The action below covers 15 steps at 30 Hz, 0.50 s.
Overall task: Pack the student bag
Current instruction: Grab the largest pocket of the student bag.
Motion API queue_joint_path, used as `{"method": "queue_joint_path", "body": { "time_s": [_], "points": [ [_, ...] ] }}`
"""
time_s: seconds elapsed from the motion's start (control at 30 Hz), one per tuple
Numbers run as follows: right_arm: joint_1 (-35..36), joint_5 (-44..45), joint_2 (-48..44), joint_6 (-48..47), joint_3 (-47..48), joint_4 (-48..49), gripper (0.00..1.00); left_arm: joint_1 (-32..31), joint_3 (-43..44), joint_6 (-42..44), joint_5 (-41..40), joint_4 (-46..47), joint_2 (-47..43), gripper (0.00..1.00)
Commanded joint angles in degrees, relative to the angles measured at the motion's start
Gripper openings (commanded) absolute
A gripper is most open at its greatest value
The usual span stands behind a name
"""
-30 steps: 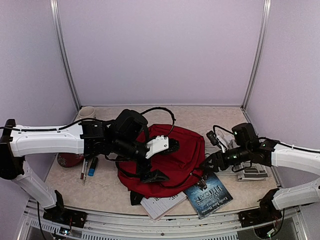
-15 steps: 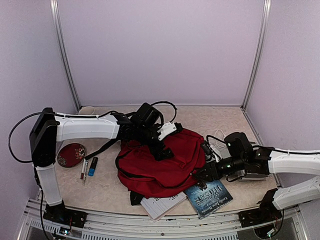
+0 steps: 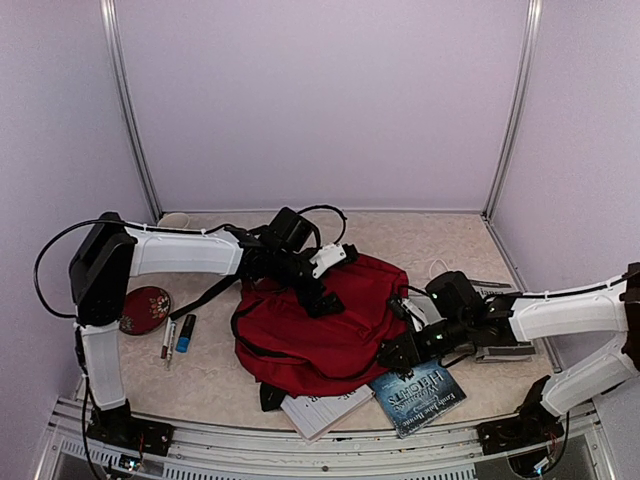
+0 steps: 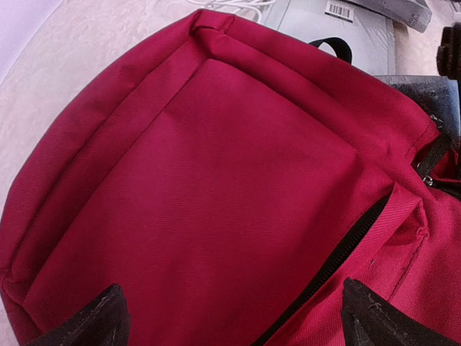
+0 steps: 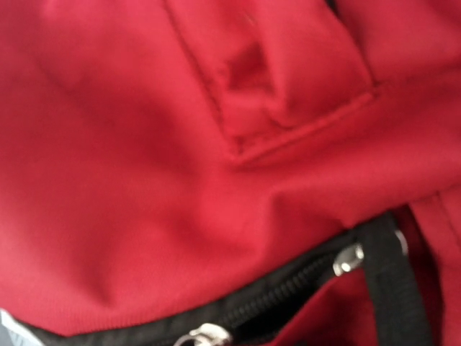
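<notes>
Beige tabletop (image 3: 430,235) under dark-red student bag (image 3: 330,325), contents hidden.

The dark-red fabric student bag (image 3: 330,325) lies slumped flat mid-scene, its black zipper (image 4: 328,265) running along the near-right edge.

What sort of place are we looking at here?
Probably a robot test booth: plain lilac wall panels and metal posts enclose a small tabletop, a left arm and a right arm reach over it, and a dark-red backpack, a book and pens lie on it.
</notes>
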Motion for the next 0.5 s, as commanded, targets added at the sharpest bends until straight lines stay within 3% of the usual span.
{"method": "queue_joint_path", "body": {
  "time_s": [0.0, 0.03, 0.13, 0.3, 0.47],
  "points": [
    [1.15, -5.08, 2.98, 3.19, 0.71, 2.62, 0.28, 0.69, -0.41, -0.88, 4.07, 2.98, 1.68, 0.99],
    [1.16, -7.17, 3.28, 4.36, 0.47, 3.73, 0.25, 1.04, -0.33, -1.15, 4.71, 3.18, 1.55, 0.99],
    [1.16, -8.71, 3.05, 6.26, 0.25, 3.67, 0.00, 3.12, 0.36, -3.66, 8.28, 5.91, 0.83, 0.99],
    [1.16, -5.03, -0.47, 8.33, 1.51, 1.37, 0.00, 7.16, 8.41, -9.71, 7.35, 9.36, 5.51, 0.99],
    [0.11, 0.62, -1.64, 8.86, 4.22, -0.75, 0.00, 9.50, 33.59, -10.88, -0.61, -5.22, 22.33, 0.99]
  ]
}}
